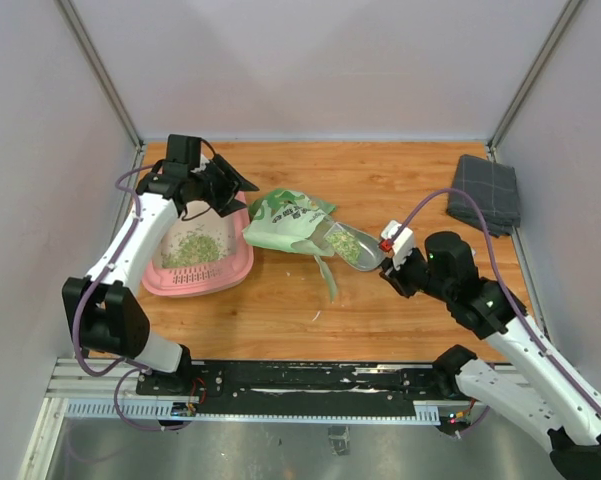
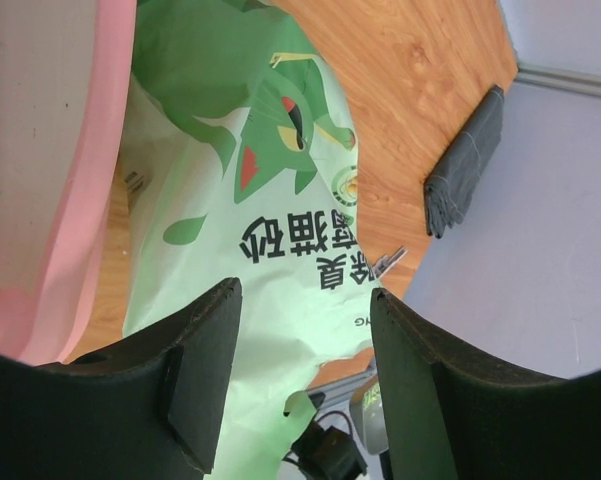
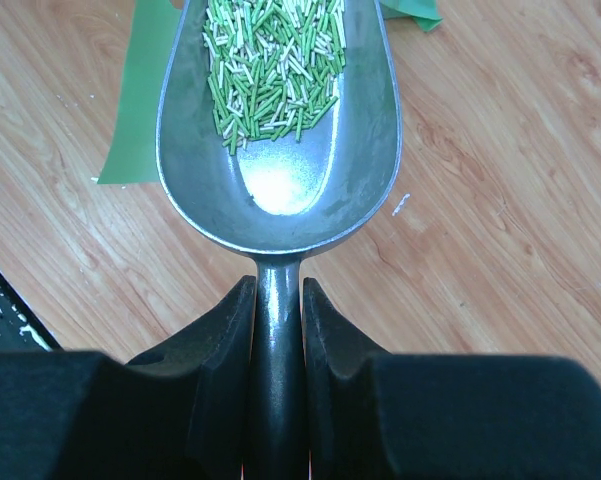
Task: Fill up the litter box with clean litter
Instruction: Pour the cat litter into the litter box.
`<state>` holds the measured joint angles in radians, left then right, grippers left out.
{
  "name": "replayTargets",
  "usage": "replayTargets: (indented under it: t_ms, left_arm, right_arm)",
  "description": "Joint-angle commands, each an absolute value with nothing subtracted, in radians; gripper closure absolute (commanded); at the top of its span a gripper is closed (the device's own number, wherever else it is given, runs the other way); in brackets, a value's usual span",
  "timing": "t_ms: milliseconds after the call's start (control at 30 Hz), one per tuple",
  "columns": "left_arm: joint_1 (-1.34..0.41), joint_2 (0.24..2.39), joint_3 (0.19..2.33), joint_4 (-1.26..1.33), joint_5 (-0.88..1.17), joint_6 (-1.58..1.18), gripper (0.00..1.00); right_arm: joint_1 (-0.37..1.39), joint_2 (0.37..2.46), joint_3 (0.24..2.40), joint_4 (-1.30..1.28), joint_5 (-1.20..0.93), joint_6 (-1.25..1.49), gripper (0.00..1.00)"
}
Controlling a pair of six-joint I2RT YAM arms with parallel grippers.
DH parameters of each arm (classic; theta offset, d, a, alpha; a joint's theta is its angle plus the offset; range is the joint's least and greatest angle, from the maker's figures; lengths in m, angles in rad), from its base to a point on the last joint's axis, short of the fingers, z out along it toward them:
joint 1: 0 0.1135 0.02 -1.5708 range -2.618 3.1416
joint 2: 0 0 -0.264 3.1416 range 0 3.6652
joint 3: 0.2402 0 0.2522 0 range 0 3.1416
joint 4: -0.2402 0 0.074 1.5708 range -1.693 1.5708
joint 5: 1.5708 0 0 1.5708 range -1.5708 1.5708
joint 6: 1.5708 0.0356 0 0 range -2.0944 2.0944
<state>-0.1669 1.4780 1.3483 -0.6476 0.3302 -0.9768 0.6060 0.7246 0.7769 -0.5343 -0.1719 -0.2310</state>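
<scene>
Pink plastic litter box [image 1: 238,268] at left is barely covered, right gripper [image 3: 278,310] pinches the grey metal scoop [image 3: 280,190] of green litter granules [image 3: 270,60], left gripper [image 2: 305,340] half-open, empty.

The left arm [image 1: 130,250] rises from its base and bends over the litter box [image 1: 195,287]. Its wrist is turned so the left gripper [image 2: 305,320] hangs just past the box's far right corner, jaws parted with nothing between them. The right arm [image 1: 500,320] stretches low, well to the right of the box. The right gripper [image 3: 278,300] pinches a metal scoop [image 3: 280,190] by its handle.
</scene>
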Motion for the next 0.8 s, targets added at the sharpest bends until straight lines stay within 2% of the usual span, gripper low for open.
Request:
replayTargets:
  t_ms: [0, 400, 767]
  left_arm:
    - [-0.170, 1.425, 1.354, -0.659, 0.328, -0.973, 0.41]
    - [-0.125, 1.385, 1.353, -0.680, 0.351, -0.976, 0.38]
    - [0.032, 1.224, 1.300, -0.750, 0.408, -0.990, 0.25]
  right_arm:
    - [0.586, 0.680, 0.853, -0.572, -0.171, -0.218, 0.99]
    - [0.589, 0.785, 1.036, -0.619, -0.200, -0.212, 0.99]
    - [0.616, 1.029, 1.231, -0.600, -0.172, -0.224, 0.99]
